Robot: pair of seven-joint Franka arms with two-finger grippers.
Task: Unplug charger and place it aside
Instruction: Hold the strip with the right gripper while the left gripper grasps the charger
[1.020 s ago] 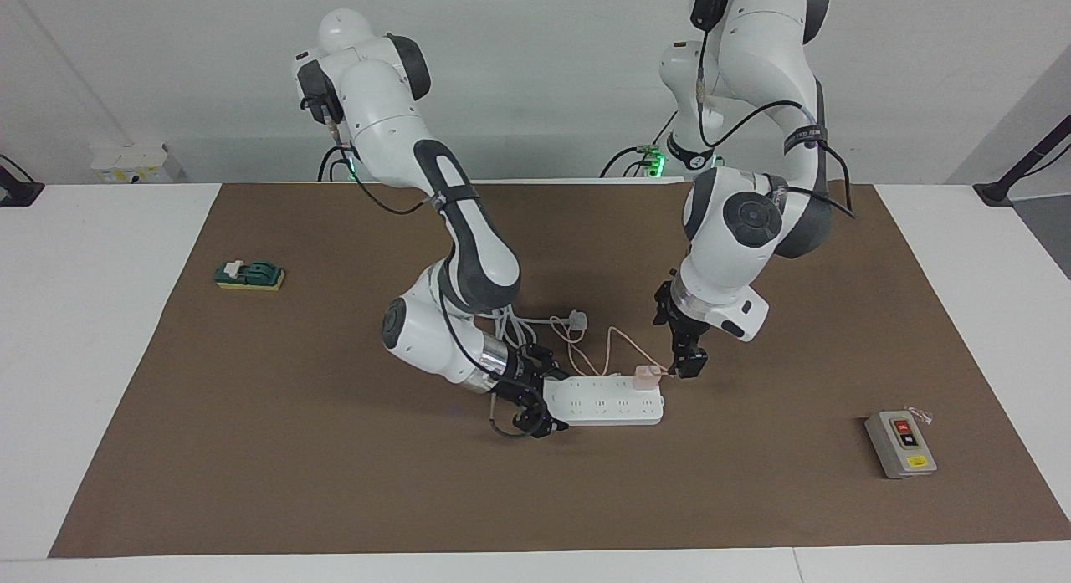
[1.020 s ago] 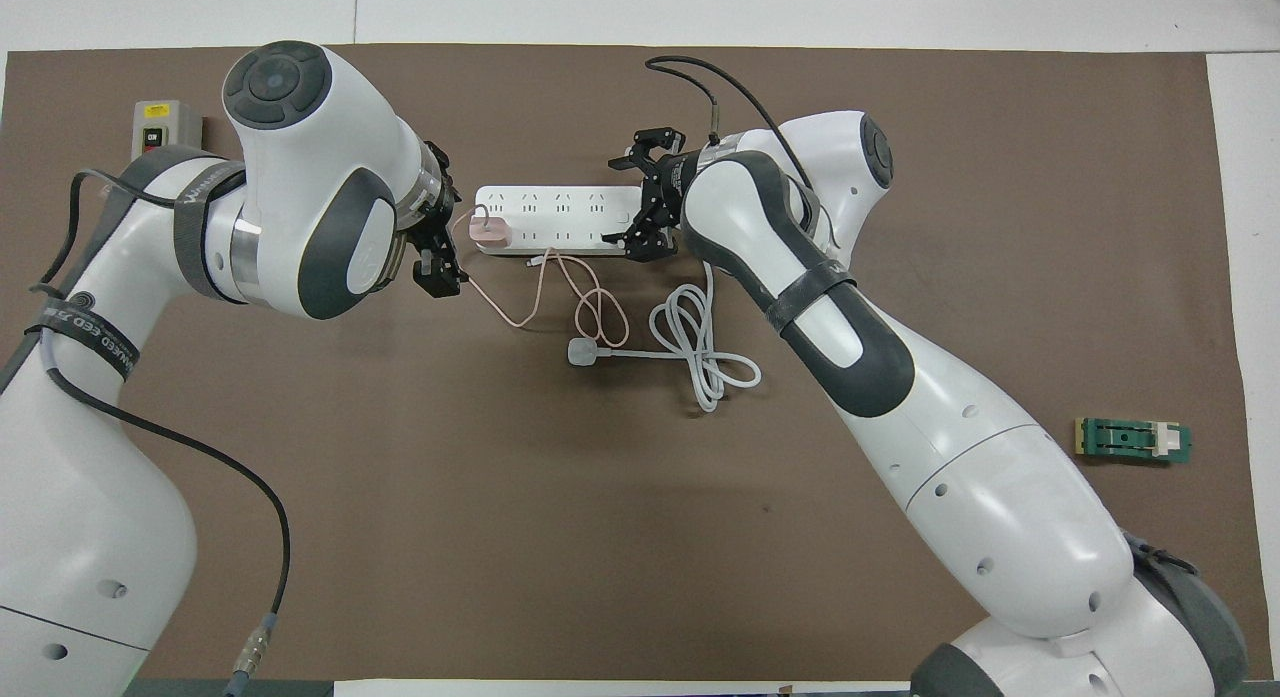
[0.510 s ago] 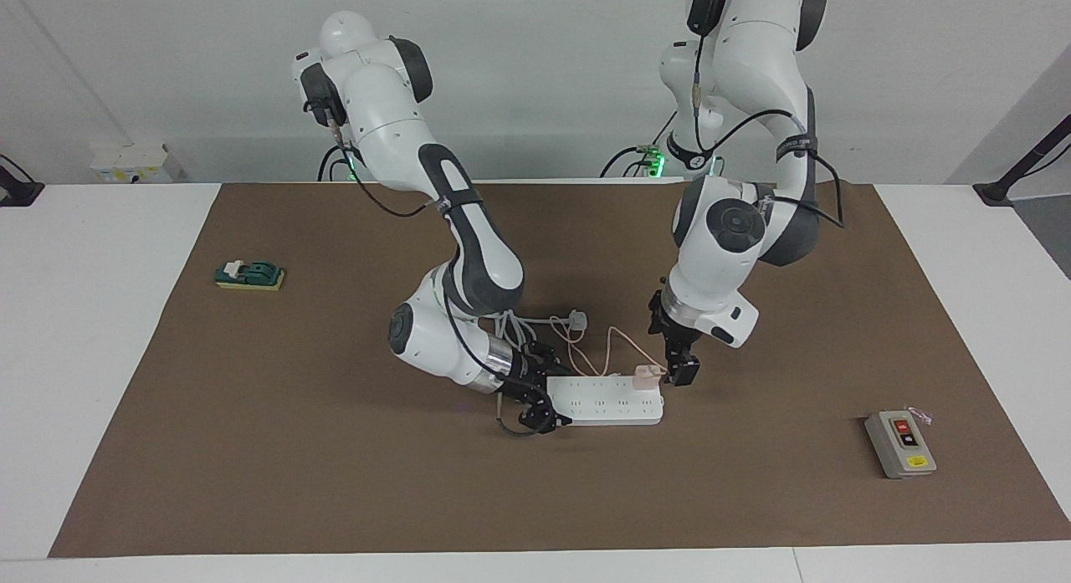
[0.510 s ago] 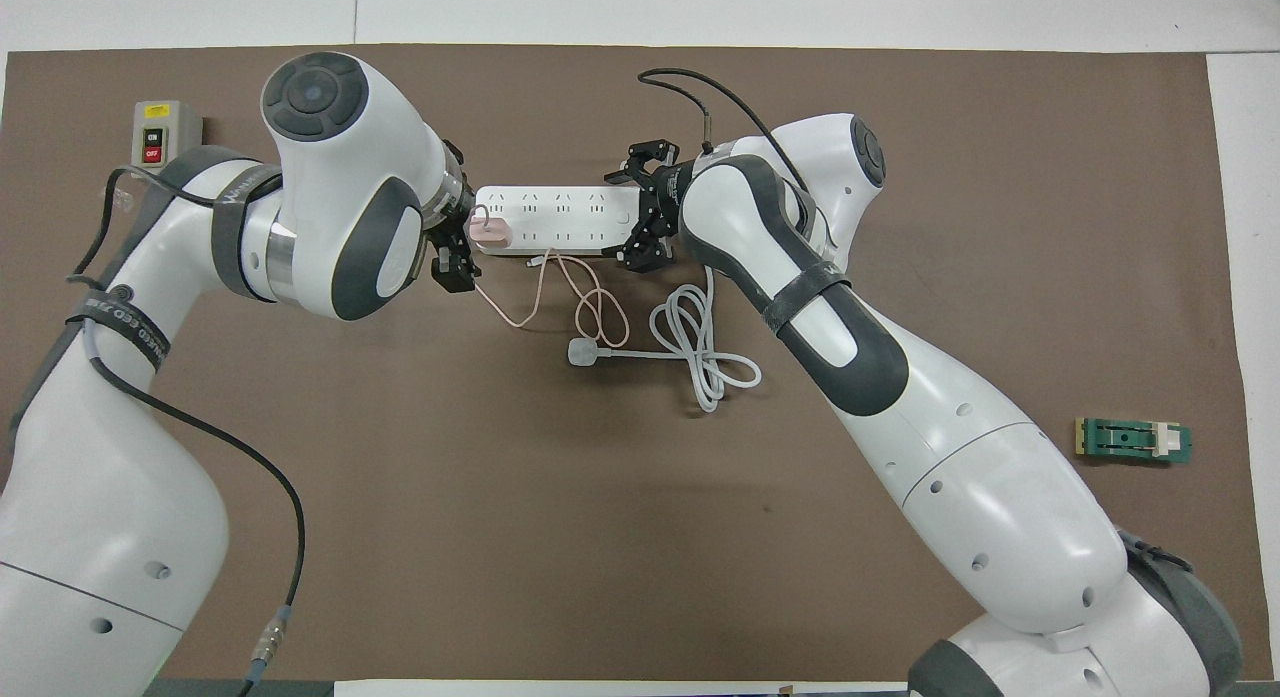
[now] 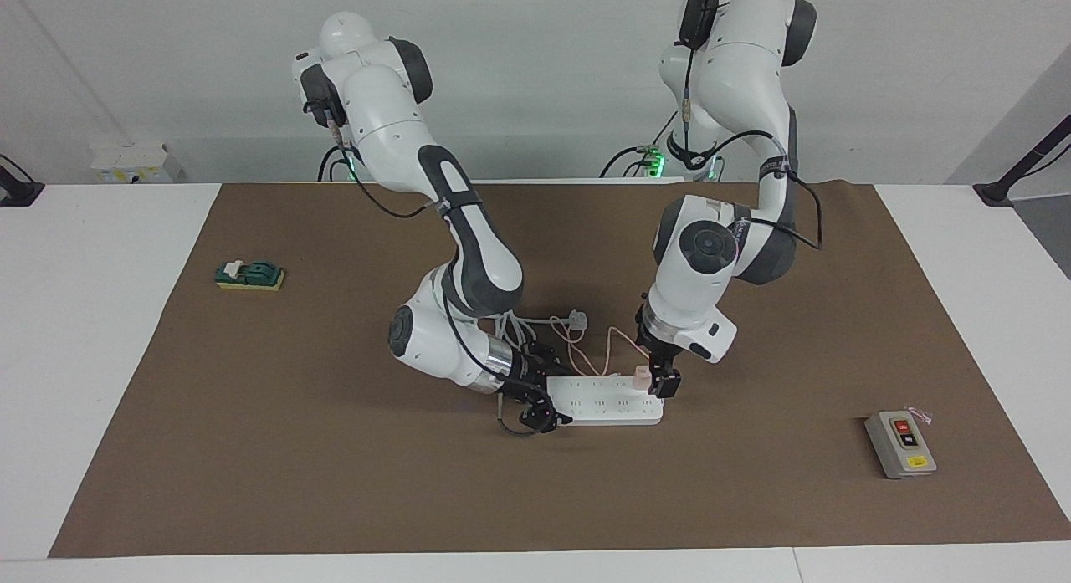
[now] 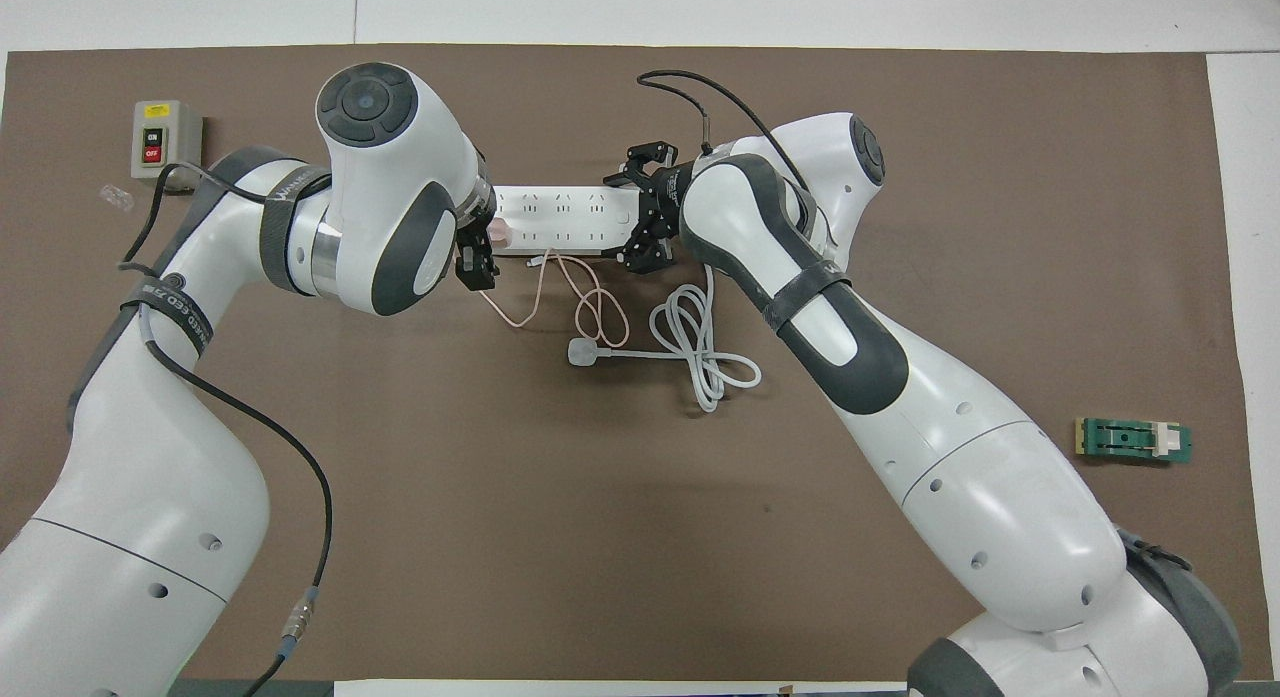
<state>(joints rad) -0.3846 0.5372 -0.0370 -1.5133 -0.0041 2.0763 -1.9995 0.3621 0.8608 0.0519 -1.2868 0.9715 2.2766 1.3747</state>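
The pale pink charger is plugged into the white power strip at the strip's end toward the left arm. Its thin pink cable loops toward the robots. My left gripper is down at the charger, open, with one finger beside it. In the overhead view the left wrist hides most of the charger. My right gripper is open and straddles the other end of the strip; it also shows in the overhead view.
A white three-pin plug on a coiled thick white cord lies nearer the robots than the strip. A grey switch box sits toward the left arm's end. A green block sits toward the right arm's end.
My left gripper has moved in along the table from beside the strip's end to the charger. My right gripper has stayed at the strip's other end.
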